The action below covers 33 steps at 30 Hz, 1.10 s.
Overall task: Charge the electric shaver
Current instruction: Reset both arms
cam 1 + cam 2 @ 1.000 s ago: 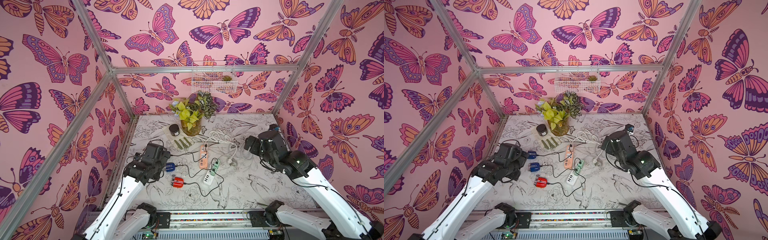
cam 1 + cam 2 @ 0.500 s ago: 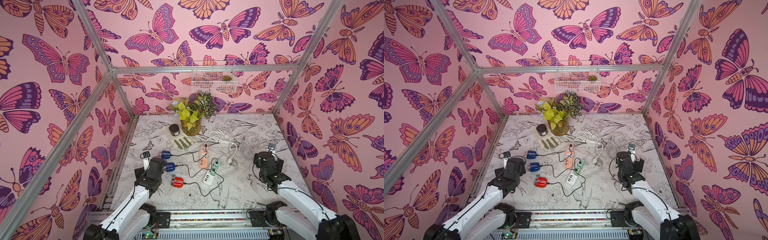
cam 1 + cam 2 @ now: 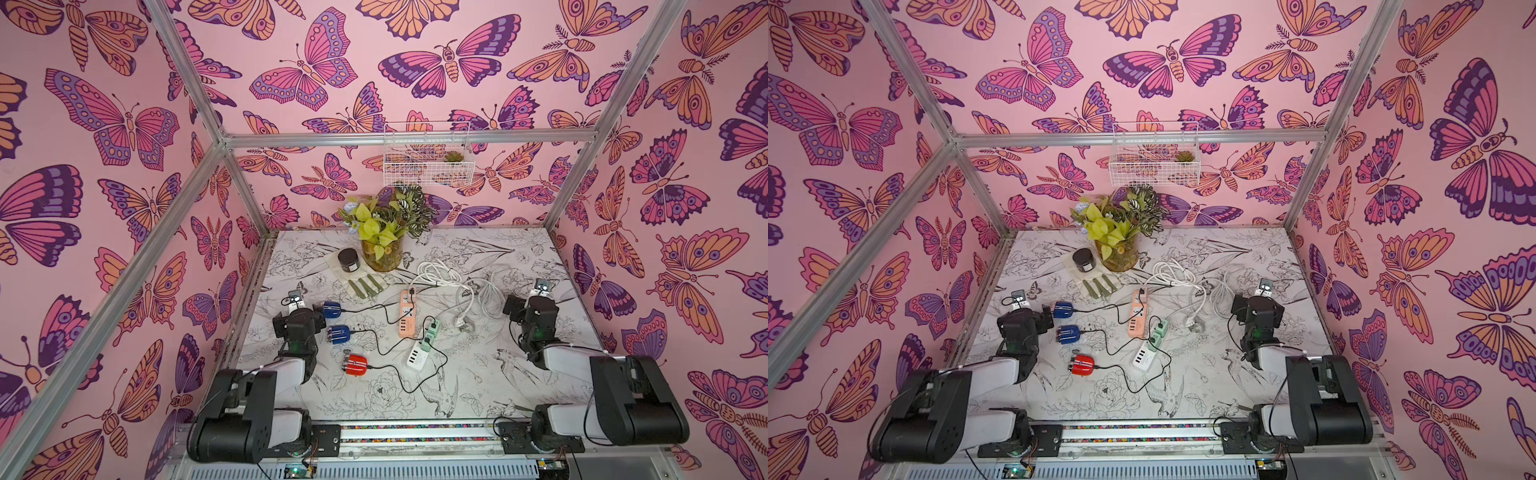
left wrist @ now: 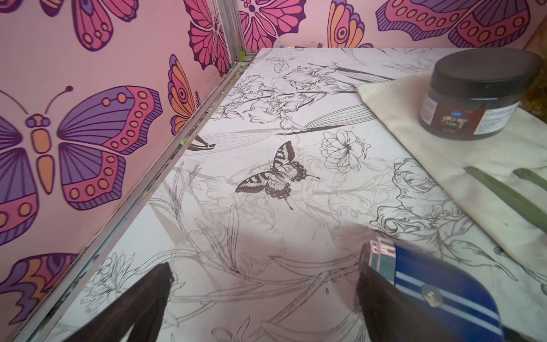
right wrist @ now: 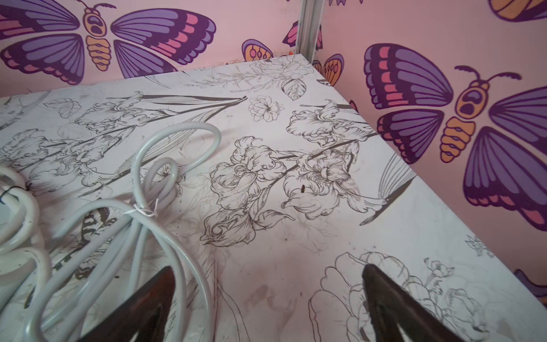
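Three small electric shavers lie left of centre on the table: a blue shaver [image 3: 331, 309], a second blue shaver [image 3: 338, 333] and a red shaver [image 3: 356, 365]. A thin black cable runs from each toward the peach power strip [image 3: 407, 313] and the white-green power strip [image 3: 424, 347]. My left gripper [image 3: 297, 312] [image 4: 265, 269] rests low at the left, open and empty, one finger right beside the far blue shaver [image 4: 438, 293]. My right gripper [image 3: 536, 299] [image 5: 268, 269] sits low at the right, open and empty, beside the white cable [image 5: 148, 213].
A plant in a glass vase [image 3: 381, 249] stands at the back, with a black jar [image 3: 348, 259] [image 4: 479, 94] on a cloth [image 4: 414, 142] beside it. Coiled white cables [image 3: 457, 282] lie mid-right. A wire basket [image 3: 428, 160] hangs on the back wall.
Both arms have dropped from raised poses over the table and folded back low at the near left and right. Both grippers stay open. Shavers and strips have not moved.
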{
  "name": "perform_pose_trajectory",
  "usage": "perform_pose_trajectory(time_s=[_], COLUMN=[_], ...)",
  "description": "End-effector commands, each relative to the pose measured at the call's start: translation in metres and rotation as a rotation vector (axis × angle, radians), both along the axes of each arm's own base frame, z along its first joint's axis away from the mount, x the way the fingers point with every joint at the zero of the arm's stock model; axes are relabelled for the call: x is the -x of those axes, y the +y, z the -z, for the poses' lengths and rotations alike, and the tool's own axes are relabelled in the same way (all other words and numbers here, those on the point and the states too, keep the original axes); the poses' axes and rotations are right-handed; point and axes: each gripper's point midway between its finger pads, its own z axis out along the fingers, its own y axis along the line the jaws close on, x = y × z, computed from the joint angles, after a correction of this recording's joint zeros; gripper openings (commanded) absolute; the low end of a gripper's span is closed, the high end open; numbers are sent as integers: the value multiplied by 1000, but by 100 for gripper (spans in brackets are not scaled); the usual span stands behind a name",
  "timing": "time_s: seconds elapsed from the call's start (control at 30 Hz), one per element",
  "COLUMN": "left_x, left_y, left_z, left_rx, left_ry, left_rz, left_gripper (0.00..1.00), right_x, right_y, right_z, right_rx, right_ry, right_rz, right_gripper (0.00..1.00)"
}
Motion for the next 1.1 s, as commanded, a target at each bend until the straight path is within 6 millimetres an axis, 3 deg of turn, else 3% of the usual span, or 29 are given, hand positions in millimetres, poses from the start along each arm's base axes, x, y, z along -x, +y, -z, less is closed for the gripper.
perform_pose_trajectory(time_s=[0.0,0.13,0.23,0.3,0.33,0.5,1.07], left_x=[-19,-14,-24,-32,-37,-45,-44], left_y=[-10,-28,-26,-18,-19,-20,-21], left_z=[-25,-16,-16,1,3,-11,-8], left_rx=[25,33,15,102,86,69,64], left_ry=[-176,-168,-198,-48,-62,-108,-77], left_rz=[76,175,170,147,171,176,167], left_gripper=[100,100,99,99,99,99,99], right_x=[-11,-7,-10,-15,-17,-21,-21], right_y=[5,-1,-2,0,2,4,5], right_z=[-13,-11,-11,-8,-6,-6,-6], right_rx=[2,4,1,3,2,6,10], right_ry=[-120,-129,-121,-87,-64,-53,-47], right_rz=[-45,-5,-1,-17,-27,-39,-45], right_gripper=[99,99,99,99,99,99,99])
